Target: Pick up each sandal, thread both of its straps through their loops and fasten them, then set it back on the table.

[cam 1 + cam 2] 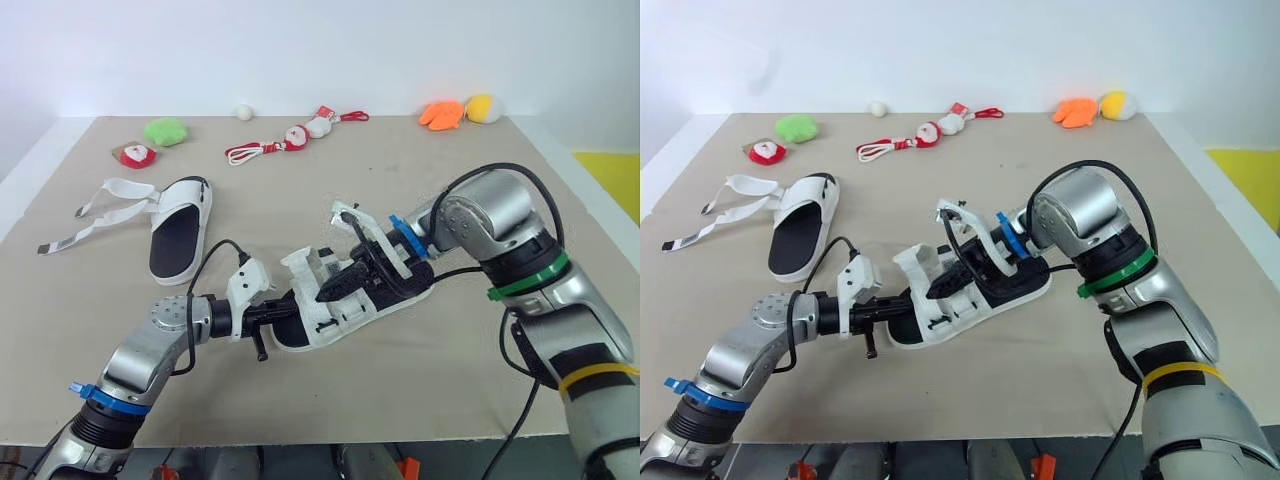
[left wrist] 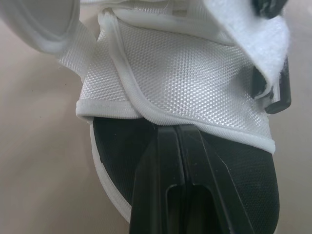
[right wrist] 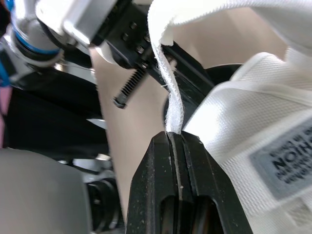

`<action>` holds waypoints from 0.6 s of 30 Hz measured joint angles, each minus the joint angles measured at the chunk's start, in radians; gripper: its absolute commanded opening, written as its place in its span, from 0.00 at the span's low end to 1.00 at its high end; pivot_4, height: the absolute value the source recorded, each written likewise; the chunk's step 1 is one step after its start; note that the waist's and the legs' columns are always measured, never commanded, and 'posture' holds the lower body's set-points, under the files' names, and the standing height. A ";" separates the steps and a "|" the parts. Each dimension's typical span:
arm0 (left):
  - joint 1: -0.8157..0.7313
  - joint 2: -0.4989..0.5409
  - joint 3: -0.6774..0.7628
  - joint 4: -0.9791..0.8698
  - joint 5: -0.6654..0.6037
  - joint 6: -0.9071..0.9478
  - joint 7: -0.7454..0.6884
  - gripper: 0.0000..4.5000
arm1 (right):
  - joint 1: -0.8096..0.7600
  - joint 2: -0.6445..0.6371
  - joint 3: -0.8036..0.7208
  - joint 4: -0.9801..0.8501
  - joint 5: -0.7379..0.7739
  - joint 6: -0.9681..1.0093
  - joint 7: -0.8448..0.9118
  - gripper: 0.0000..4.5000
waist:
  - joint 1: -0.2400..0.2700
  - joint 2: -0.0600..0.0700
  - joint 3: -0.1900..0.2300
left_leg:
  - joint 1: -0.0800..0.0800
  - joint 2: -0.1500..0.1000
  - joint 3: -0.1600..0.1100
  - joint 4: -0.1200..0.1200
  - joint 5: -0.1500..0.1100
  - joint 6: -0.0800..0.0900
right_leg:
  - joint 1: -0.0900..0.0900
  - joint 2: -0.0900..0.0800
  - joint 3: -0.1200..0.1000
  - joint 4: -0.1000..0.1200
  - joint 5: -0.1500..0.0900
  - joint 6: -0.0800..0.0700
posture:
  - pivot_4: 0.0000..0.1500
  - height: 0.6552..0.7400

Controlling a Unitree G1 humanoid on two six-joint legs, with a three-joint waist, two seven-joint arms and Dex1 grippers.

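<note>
We see the white fabric sandal with a black footbed (image 1: 335,322) in the middle of the tan counter (image 1: 420,180), between the two arms. The right pincer (image 3: 174,139) is pressed together on a narrow white strap (image 3: 172,92) of that sandal, pinching it. The left pincer (image 2: 176,130) is pressed together too, its tip against the piped hem of the white woven upper (image 2: 195,73) above the footbed; we cannot tell whether it grips the cloth. A second white sandal (image 1: 178,235) lies well apart to the left, its loose straps (image 1: 105,200) spread on the counter. Near the far edge sit a green plush toy (image 1: 166,130), a red-and-white corded toy (image 1: 295,137), an orange plush toy (image 1: 441,113) and a yellow plush toy (image 1: 484,108).
</note>
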 measured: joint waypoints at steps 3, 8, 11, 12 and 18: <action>0.000 0.000 0.000 0.000 0.000 0.000 0.001 0.00 | -0.015 0.019 -0.022 0.046 0.033 0.058 0.001 0.01 | 0.000 0.000 0.000 | 0.000 0.000 0.000 0.000 0.000 0.000 | 0.000 0.000 0.000 0.000 0.000 0.000 | 1.00 1.00; 0.000 0.000 0.000 0.000 0.000 0.000 0.001 0.00 | -0.017 0.020 -0.022 0.093 0.061 0.075 -0.017 0.01 | 0.000 0.000 0.000 | 0.000 0.000 0.000 0.000 0.000 0.000 | 0.000 0.000 0.000 0.000 0.000 0.000 | 1.00 1.00; 0.000 -0.001 0.000 0.000 0.000 0.000 0.001 0.00 | -0.021 0.021 -0.022 0.102 0.060 0.075 -0.024 0.01 | 0.000 0.000 0.000 | 0.000 0.000 0.000 0.000 0.000 0.000 | 0.000 0.000 0.000 0.000 0.000 0.000 | 1.00 1.00; 0.001 -0.001 0.000 0.000 0.000 0.000 0.001 0.00 | -0.021 0.022 -0.022 0.102 0.058 0.075 -0.027 0.01 | 0.000 0.000 0.000 | 0.000 0.000 0.000 0.000 0.000 0.000 | 0.000 0.000 0.000 0.000 0.000 0.000 | 1.00 1.00; 0.002 -0.002 0.000 0.000 0.000 -0.002 0.002 0.00 | -0.019 0.015 0.000 0.099 0.022 0.037 -0.034 0.01 | 0.000 0.000 0.000 | 0.000 0.000 0.000 0.000 0.000 0.000 | 0.000 0.000 0.000 0.000 0.000 0.000 | 1.00 1.00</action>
